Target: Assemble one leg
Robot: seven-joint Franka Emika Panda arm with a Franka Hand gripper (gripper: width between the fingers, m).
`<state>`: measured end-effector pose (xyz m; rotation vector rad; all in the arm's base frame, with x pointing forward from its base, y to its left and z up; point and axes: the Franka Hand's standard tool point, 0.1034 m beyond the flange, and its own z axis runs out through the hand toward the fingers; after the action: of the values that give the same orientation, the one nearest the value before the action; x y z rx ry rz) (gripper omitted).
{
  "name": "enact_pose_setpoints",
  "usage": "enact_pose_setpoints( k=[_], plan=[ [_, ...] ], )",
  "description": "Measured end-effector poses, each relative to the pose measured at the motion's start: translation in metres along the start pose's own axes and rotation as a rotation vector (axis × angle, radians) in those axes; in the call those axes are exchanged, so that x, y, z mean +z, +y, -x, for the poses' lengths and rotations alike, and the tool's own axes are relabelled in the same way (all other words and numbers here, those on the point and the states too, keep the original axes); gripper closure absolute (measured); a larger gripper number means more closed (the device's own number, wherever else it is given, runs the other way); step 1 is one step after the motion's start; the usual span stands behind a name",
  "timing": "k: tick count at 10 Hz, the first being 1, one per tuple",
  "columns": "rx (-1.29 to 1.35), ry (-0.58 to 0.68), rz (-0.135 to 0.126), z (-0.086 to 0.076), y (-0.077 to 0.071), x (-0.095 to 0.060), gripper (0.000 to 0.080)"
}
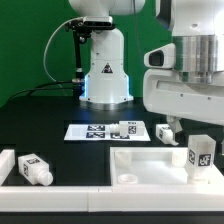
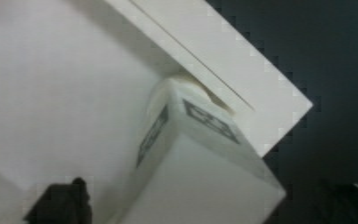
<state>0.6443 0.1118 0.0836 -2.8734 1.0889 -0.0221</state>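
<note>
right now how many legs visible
4 legs, by the exterior view: one left, one at the marker board, one right of it, one on the panel; maybe more hidden.

A flat green backdrop [image 1: 30, 45] closes off the scene behind. It fills the upper part of the exterior view's left and shows again in a narrow gap further toward the exterior view's right. In front of it stretches a matte black counter [image 1: 40, 125], evenly lit, with a faint sheen and soft, short shadows. A thin dark cable [image 1: 50, 50] curves down across the green. Along the near edge runs a pale strip [image 1: 100, 218]; whether it belongs to the counter cannot be told. The wrist view shows a blurred slice of the same dark surface.
</note>
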Motion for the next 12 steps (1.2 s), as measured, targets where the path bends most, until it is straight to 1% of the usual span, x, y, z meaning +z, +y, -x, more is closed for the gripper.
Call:
enact_pose_setpoints(
  k=[2, 3, 4, 5, 6, 7, 8, 9, 10, 11, 12],
  plan=[
    [-0.111, 0.002, -0.001, -0.0009, 0.0004, 0.0001, 0.0151],
    [-0.27, 0.011, 0.012, -0.0023, 0.0013, 0.0001, 0.0151],
    [-0.494, 0.018, 0.029, -0.0027, 0.0003, 0.0008, 0.0151],
    [-0.671, 0.001, 0.03, 0.0012, -0.001, 0.0036, 0.0151],
    [-0.741, -0.018, 0.035, 0.0044, 0.0, 0.0064, 0.0151],
    [-0.709, -0.014, 0.034, 0.0032, 0.0002, 0.0059, 0.018],
    [-0.694, -0.014, 0.036, 0.0032, 0.0006, 0.0062, 0.018],
    [-0.68, -0.013, 0.038, 0.0032, 0.0008, 0.0064, 0.0361],
    [-0.607, -0.012, 0.038, 0.0032, 0.0009, 0.0065, 0.0361],
    [-0.553, -0.011, 0.039, 0.0031, 0.0012, 0.0066, 0.0515],
    [-0.486, -0.007, 0.038, 0.003, 0.0009, 0.0069, 0.0514]
  ],
)
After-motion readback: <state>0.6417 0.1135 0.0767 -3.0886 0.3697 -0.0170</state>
